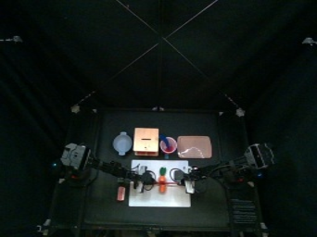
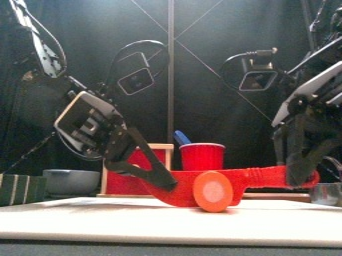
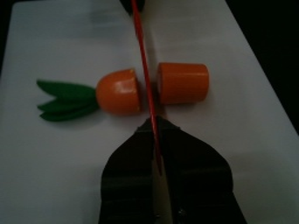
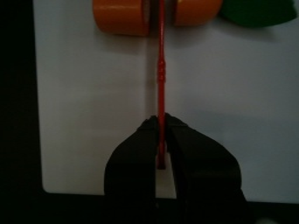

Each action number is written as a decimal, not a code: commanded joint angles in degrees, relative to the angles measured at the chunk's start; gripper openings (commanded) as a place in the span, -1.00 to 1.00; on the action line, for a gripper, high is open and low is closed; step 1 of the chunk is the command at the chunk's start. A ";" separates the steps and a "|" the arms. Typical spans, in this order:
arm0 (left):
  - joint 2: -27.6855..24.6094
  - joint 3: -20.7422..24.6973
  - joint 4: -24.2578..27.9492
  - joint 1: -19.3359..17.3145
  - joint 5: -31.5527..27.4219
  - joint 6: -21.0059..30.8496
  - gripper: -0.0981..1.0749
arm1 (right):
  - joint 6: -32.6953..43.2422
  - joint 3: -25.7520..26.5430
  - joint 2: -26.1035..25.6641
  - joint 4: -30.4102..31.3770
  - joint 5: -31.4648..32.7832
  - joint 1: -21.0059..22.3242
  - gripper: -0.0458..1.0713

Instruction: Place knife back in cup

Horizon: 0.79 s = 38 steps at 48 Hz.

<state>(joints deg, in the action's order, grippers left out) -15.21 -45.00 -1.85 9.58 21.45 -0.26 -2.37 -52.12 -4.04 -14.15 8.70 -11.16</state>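
Knife point(image 4: 158, 66) gripped at both ends by left hand point(image 3: 158, 144) and right hand point(image 4: 160, 144), outside the cup point(image 2: 203, 156)

Our tabletop point(image 1: 111, 208) and its load

We see a white board point(image 1: 177, 198) at its front edge; dish point(image 1: 121, 143), cup point(image 1: 168, 144) behind it.

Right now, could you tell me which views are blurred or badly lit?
Top view: mostly dark, only the white board bright. Front view: the carrot near and soft. Left wrist view: the left claw blurred, the knife a thin red line. Right wrist view: the right claw dark and soft, the board dim and grey.
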 commanded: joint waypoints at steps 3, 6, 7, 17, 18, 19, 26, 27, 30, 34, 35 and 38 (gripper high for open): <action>0.18 -1.23 0.09 0.00 -2.11 -0.26 -0.15 | -0.18 0.44 -0.26 0.53 0.53 -0.09 -0.20; 0.88 -1.14 0.09 -0.09 -2.11 -0.18 -0.15 | -0.18 0.79 -1.58 0.70 1.05 0.00 -0.20; 1.23 -1.05 0.09 -0.09 -2.11 -0.26 -0.15 | -0.18 0.88 -2.11 0.79 1.32 -0.09 -0.19; 5.54 -0.70 1.23 -0.35 -2.11 -0.35 -0.15 | -0.18 1.49 -7.91 2.72 3.43 0.00 -0.20; 6.06 -0.62 1.41 -0.44 -2.11 -0.35 -0.15 | -0.18 1.58 -8.53 3.08 3.60 -0.09 -0.20; 6.59 -0.62 1.76 -0.53 -2.11 -0.26 -0.15 | -0.18 1.58 -9.14 3.43 3.69 0.00 -0.20; 10.63 -0.70 3.25 -0.88 -2.20 -0.26 -0.15 | -0.18 1.76 -13.18 6.06 3.96 0.00 -0.20; 11.16 -0.70 3.34 -0.97 -2.20 -0.26 -0.15 | -0.18 1.67 -13.71 6.33 3.96 0.00 -0.20; 12.48 -0.70 3.69 -1.05 -2.11 -0.26 -0.15 | -0.26 1.58 -15.03 7.21 3.96 -0.09 -0.20; 14.33 -0.88 3.87 -1.23 -2.20 -0.26 -0.15 | -0.18 1.41 -16.35 8.17 3.96 -0.09 -0.20; 14.77 -0.97 3.96 -1.23 -2.11 -0.26 -0.15 | -0.18 1.32 -16.61 8.44 3.96 -0.09 -0.20; 15.91 -1.23 4.22 -1.58 -2.11 -0.26 -0.15 | -0.18 1.23 -17.49 8.79 3.78 -0.09 -0.20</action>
<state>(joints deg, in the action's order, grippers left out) -1.58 -46.41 1.93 8.53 19.07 -0.35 -2.37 -51.33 -19.25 -5.98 12.74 -10.90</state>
